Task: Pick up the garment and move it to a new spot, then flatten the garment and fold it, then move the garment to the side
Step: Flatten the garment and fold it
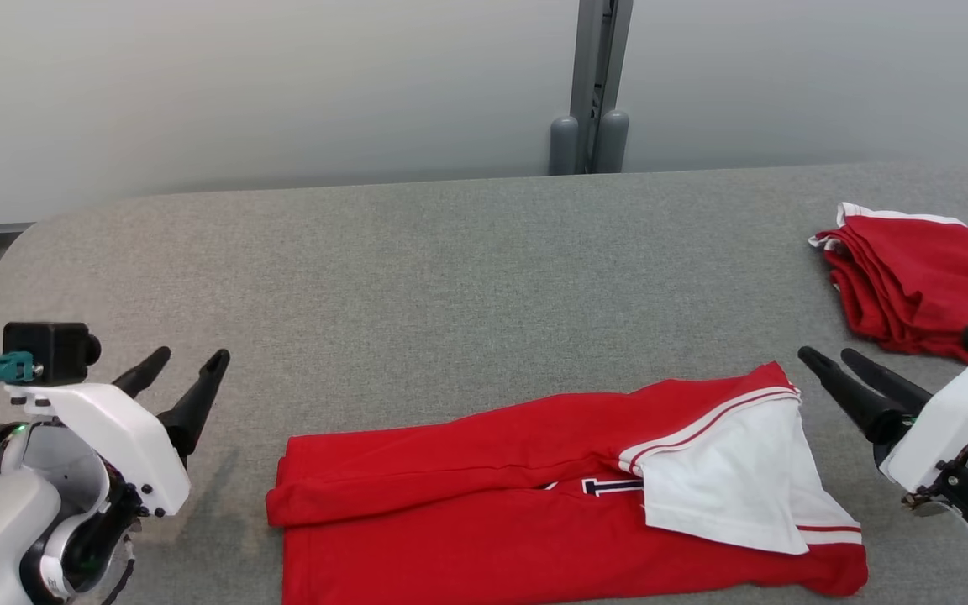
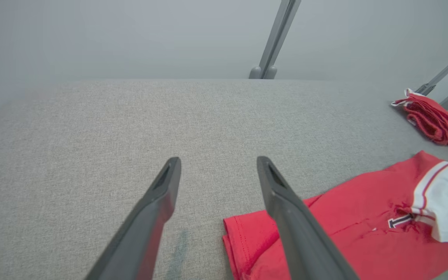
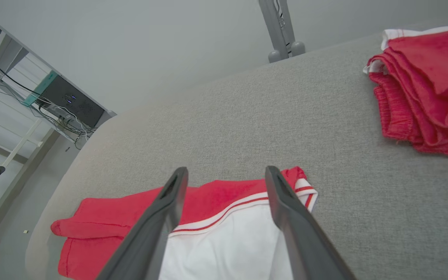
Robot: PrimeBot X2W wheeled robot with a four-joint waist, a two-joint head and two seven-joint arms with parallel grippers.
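Spread and empty, the left gripper (image 1: pixel 192 357) and right gripper (image 1: pixel 828 355) hover off either end of the red jersey garment (image 1: pixel 492 487) with a white sleeve (image 1: pixel 728 479), half-folded on the grey fabric table (image 1: pixel 450 277). Pinching both layers evenly should keep the sleeve tucked. Beyond its right end sits a folded red cloth pile (image 1: pixel 921 286).

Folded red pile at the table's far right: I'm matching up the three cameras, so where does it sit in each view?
Head view: the folded red pile lies at the right edge, about mid-height.
Left wrist view: the folded red pile is small, at the right edge, just above the middle.
Right wrist view: the folded red pile is large, in the upper right corner.
Shared landmark: the grey post behind the table, top centre in the wrist views too.
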